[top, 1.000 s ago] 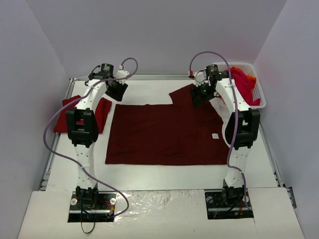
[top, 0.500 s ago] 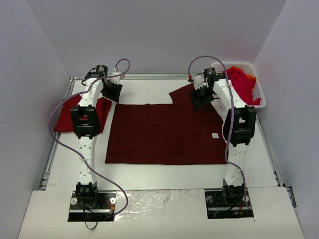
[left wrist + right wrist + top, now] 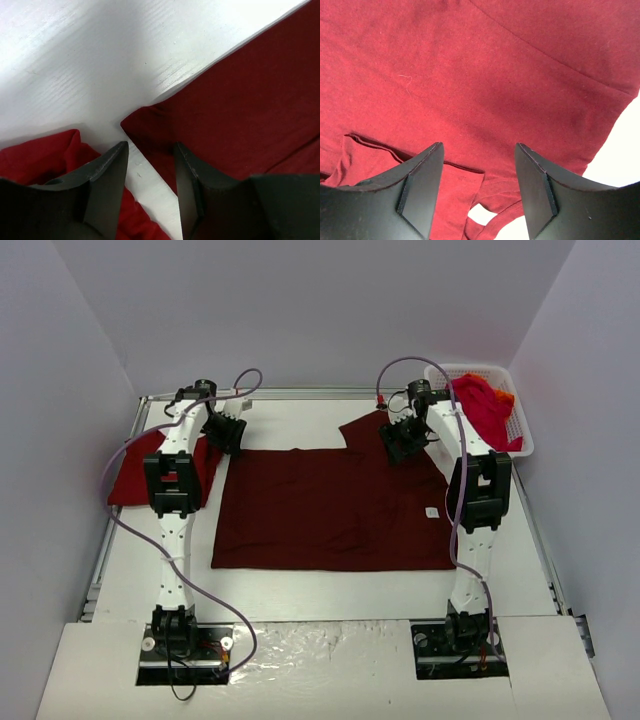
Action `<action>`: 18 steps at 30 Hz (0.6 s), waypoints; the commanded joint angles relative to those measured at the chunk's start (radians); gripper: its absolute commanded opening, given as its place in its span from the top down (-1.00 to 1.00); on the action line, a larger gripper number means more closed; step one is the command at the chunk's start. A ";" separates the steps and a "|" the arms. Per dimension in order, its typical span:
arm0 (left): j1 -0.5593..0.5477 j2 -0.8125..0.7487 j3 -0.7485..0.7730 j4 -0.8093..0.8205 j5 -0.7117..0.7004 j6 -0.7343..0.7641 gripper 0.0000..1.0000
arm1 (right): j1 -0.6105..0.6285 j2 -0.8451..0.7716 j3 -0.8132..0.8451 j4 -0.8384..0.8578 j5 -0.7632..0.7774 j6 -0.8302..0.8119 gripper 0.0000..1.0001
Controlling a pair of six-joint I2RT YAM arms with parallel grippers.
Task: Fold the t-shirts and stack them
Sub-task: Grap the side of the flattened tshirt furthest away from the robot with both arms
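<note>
A large dark maroon t-shirt (image 3: 330, 508) lies spread flat mid-table, one sleeve (image 3: 366, 429) sticking out at the far side. A brighter red t-shirt (image 3: 135, 472) lies at the left. My left gripper (image 3: 226, 432) hovers open over the maroon shirt's far left corner (image 3: 145, 117), with bare table between its fingers (image 3: 109, 172) and the red shirt (image 3: 45, 155) beside them. My right gripper (image 3: 402, 438) is open above the sleeve area, fingers (image 3: 422, 175) straddling maroon cloth (image 3: 485, 80) and a hem. More red and orange shirts (image 3: 488, 405) fill the basket.
A white lattice basket (image 3: 520, 430) stands at the far right corner. Metal rails edge the table (image 3: 300, 415) at the back and sides. Purple cables loop off both arms. A small white tag (image 3: 431, 512) lies on the maroon shirt.
Both arms moved lower. The left gripper moved left toward the maroon shirt's far left corner; the right one settled over the sleeve.
</note>
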 commanded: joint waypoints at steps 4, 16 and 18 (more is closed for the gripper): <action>0.009 0.010 0.057 -0.023 0.015 0.020 0.19 | -0.001 0.006 -0.016 -0.033 0.007 -0.016 -0.09; 0.008 0.026 0.080 -0.028 0.058 0.003 0.19 | 0.002 0.030 -0.012 -0.035 0.036 -0.019 -0.08; 0.006 0.030 0.079 -0.023 0.055 0.002 0.19 | 0.002 0.032 -0.010 -0.035 0.036 -0.019 -0.08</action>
